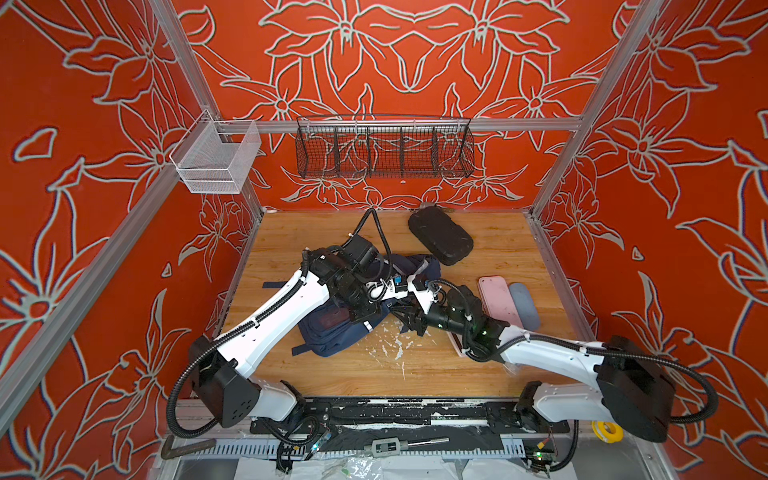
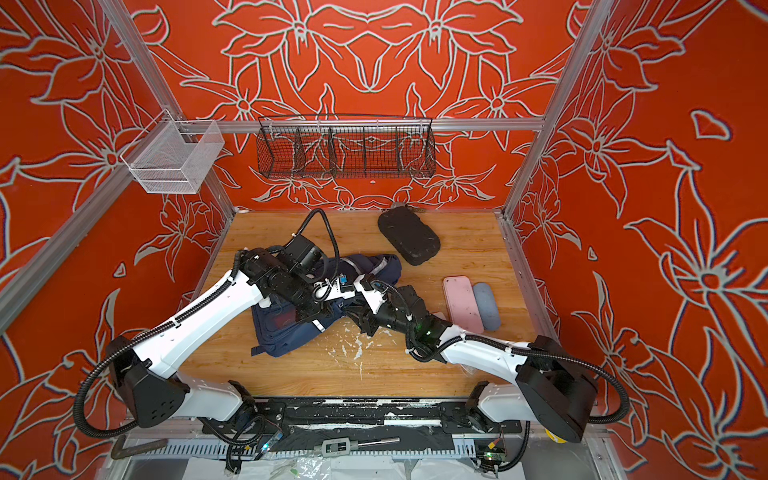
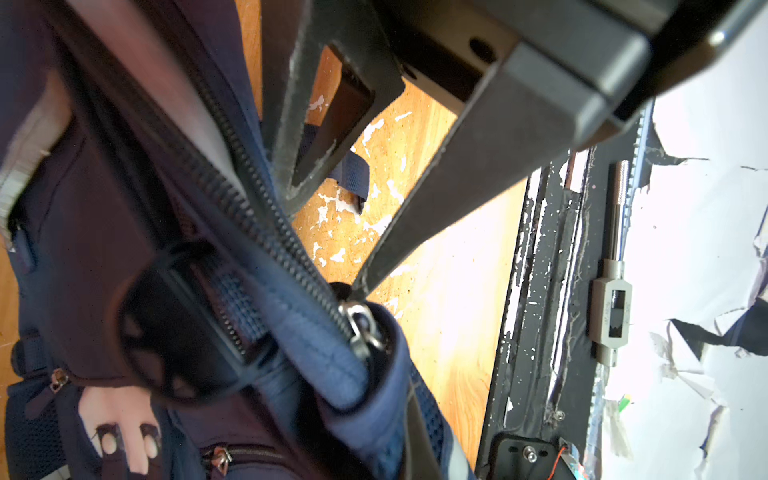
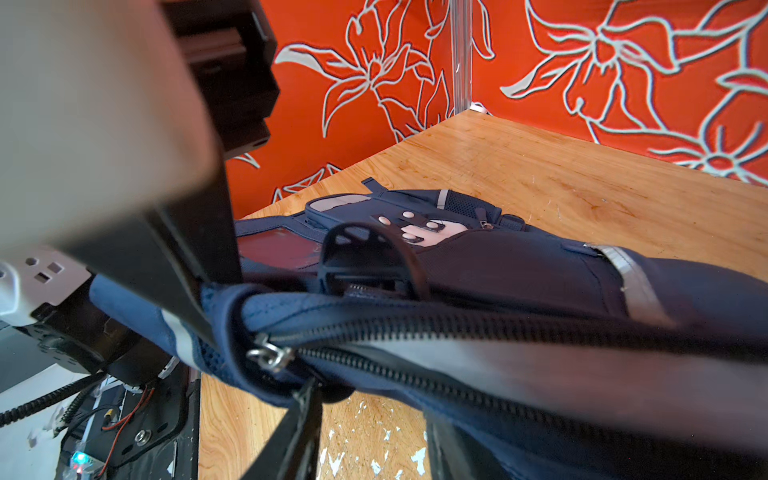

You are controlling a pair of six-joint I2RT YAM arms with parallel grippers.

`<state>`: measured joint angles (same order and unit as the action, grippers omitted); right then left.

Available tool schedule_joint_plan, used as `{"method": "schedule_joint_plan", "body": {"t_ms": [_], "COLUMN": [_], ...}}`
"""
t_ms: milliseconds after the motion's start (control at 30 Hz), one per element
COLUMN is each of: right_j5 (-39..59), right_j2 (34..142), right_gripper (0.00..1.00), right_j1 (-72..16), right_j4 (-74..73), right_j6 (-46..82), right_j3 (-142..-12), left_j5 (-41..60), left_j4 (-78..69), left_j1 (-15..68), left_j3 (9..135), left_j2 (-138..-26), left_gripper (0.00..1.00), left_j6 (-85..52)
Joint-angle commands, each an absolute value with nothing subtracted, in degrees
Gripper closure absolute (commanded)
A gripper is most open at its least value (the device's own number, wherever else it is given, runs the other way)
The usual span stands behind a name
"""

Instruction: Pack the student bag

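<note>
Student bag [image 1: 332, 337] lies flat on the wooden surface [image 1: 436, 374], left of the middle in both top views, with the left arm [image 1: 274, 316] stretched across it. The left gripper [image 1: 362, 311] sits at the bag's near right edge with its jaws together; whether any fabric is caught between them I cannot tell. The right gripper [image 1: 409, 322] meets the bag's right edge. In the right wrist view its jaws stand apart, both fingers below the zipped rim, one of them at a metal zip slider [image 4: 270, 354], with the gap between them empty. The bag is navy-blue fabric, and the long zip running from that slider gapes to show grey lining [image 4: 519, 372]. A thin reflective stripe [image 4: 627, 278] crosses one end, a pale patch with dark dotted tabs [image 4: 432, 229] sits on a front pocket, and a black ring-shaped pull [image 4: 365, 257] stands up from a pocket zip. Straps [image 1: 299, 349] trail out at the near left. A black oval case [image 1: 440, 235] lies just beyond the bag's far end, apart from it.
</note>
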<state>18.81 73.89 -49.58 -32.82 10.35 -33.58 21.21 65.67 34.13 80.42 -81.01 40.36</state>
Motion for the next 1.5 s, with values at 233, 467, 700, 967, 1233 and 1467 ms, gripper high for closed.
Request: {"method": "schedule_joint_plan", "body": {"t_ms": [233, 467, 700, 967, 1233, 1467], "right_j5": [22.8, 17.0, 19.3, 17.1, 0.6, -9.5], "right_j2": [75.3, 75.9, 76.4, 75.4, 75.7, 71.1], "right_gripper": [0.56, 0.54, 0.49, 0.49, 0.88, 1.0], "right_j1": [-54.2, -55.2, -55.5, -58.0, -58.8, -58.1], "right_j4": [-39.8, -44.2, -47.2, -42.5, -44.0, -39.5], "right_j6": [9.2, 10.4, 9.3, 4.3, 4.4, 1.7], "right_j3": [-36.0, -32.3, -32.4, -34.8, -34.3, -33.2], "left_j5": [33.8, 45.1, 52.3, 56.8, 56.9, 52.0], "left_j4": [54.2, 45.1, 45.6, 47.5, 48.3, 51.8], "left_j1": [36.2, 31.5, 29.2, 27.1, 27.2, 27.2], "left_j3": [79.1, 73.0, 71.0, 72.1, 71.5, 71.0], "left_j2": [-81.3, -75.1, -72.8, -73.7, -73.4, -71.9], "left_gripper": [1.0, 1.0, 1.0, 1.0, 1.0, 1.0], "left_j6": [34.0, 29.1, 28.8, 29.1, 29.7, 32.8]}}
